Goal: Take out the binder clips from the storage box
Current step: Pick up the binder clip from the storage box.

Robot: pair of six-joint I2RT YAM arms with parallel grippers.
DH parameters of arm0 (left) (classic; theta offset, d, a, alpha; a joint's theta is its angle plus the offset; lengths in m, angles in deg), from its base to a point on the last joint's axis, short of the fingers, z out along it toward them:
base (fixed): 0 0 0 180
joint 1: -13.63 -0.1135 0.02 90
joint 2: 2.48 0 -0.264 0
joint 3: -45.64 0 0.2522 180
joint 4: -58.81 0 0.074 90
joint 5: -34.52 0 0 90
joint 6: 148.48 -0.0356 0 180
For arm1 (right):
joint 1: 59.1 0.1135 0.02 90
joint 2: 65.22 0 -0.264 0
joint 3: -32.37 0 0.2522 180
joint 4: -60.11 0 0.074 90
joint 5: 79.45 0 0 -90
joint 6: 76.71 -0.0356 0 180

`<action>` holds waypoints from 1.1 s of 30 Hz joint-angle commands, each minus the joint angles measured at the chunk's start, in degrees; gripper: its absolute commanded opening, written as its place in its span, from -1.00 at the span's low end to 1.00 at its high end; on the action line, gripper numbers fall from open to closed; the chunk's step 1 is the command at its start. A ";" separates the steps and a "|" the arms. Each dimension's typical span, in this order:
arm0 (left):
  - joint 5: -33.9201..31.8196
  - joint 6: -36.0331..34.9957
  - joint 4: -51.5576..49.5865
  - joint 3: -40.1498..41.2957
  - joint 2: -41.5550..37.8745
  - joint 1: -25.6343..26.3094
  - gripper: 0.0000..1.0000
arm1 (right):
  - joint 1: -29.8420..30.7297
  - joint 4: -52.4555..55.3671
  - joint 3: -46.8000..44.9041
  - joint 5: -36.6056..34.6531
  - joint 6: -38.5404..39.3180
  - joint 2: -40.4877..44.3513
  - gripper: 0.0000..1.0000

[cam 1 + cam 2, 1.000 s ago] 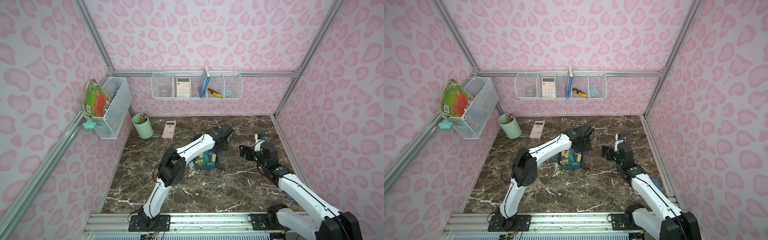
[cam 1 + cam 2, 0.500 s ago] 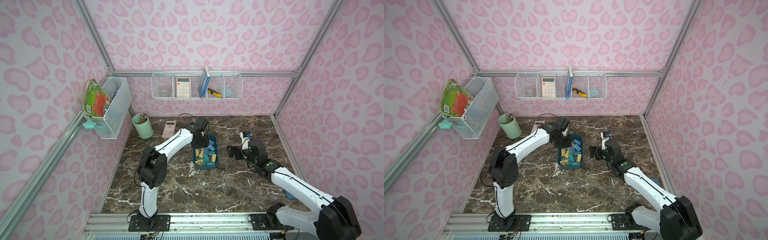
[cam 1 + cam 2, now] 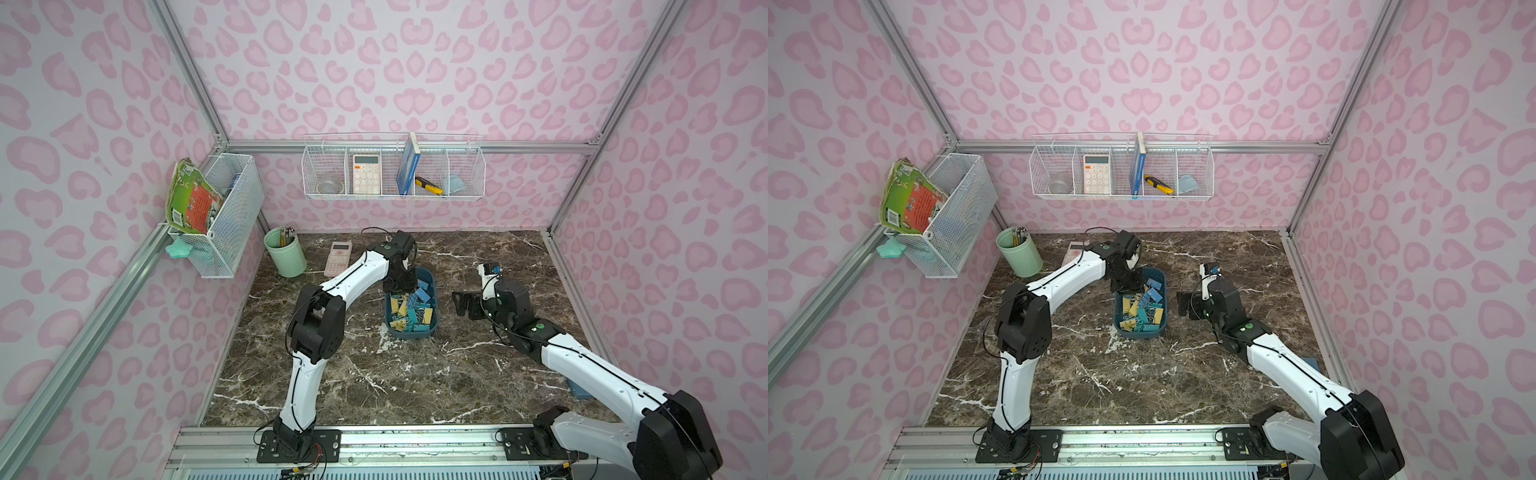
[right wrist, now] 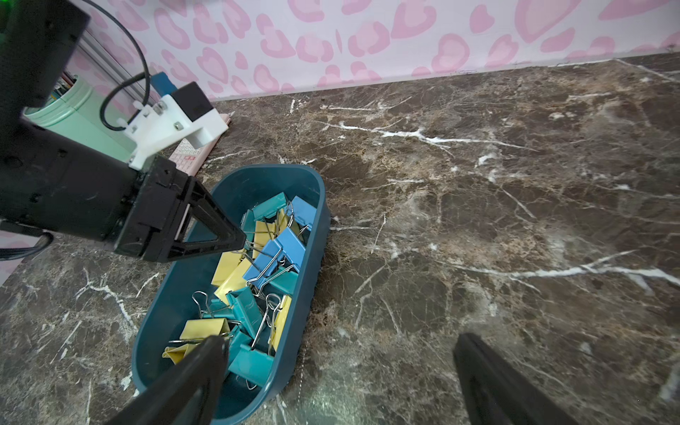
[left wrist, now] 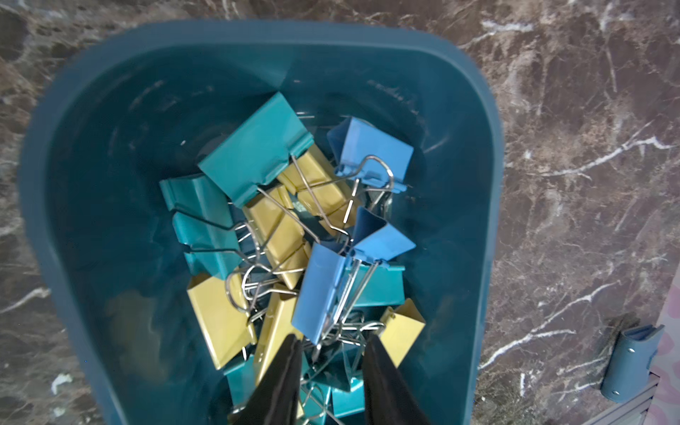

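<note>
The storage box (image 3: 412, 333) (image 3: 1142, 333) (image 5: 55, 165) (image 4: 317, 224) is a dark teal tray on the marble, holding several binder clips (image 3: 411, 309) (image 3: 1140, 309) (image 5: 257, 154) (image 4: 272, 254) in yellow, teal and blue. My left gripper (image 3: 401, 284) (image 3: 1129, 284) (image 5: 333, 340) (image 4: 236, 241) reaches down into the box's far end. Its jaws stand narrow, still closing over the clips. My right gripper (image 3: 463, 305) (image 3: 1185, 307) (image 4: 340, 344) hovers wide open just right of the box, holding nothing.
A green pencil cup (image 3: 284, 251) and a pink calculator (image 3: 337, 257) stand behind the box on the left. White wire baskets (image 3: 392, 166) (image 3: 226, 212) hang on the walls. A blue-grey case (image 3: 579, 390) (image 5: 631, 360) lies by the right wall.
My left gripper swung from the box's right side to its far end and narrowed its jaws. The right gripper came a little closer to the box.
</note>
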 commanded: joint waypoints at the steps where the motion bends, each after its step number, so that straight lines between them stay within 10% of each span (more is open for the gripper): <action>1: 0.18 -1.10 -1.16 -0.53 0.79 -0.58 -0.36 | 0.02 -0.24 0.03 -0.76 0.59 0.31 0.99; 9: 0.56 -1.63 0.00 -0.11 2.56 -1.42 -1.00 | 0.00 -0.62 0.09 -0.70 0.60 -0.27 0.99; 23: -0.24 2.54 3.74 5.72 -12.28 -2.27 -1.00 | 0.50 -2.36 1.50 1.03 0.70 -3.16 0.99; 33: -5.43 7.81 11.16 27.84 -30.53 -9.46 -1.00 | 2.51 -3.26 4.58 1.88 1.40 -7.29 1.00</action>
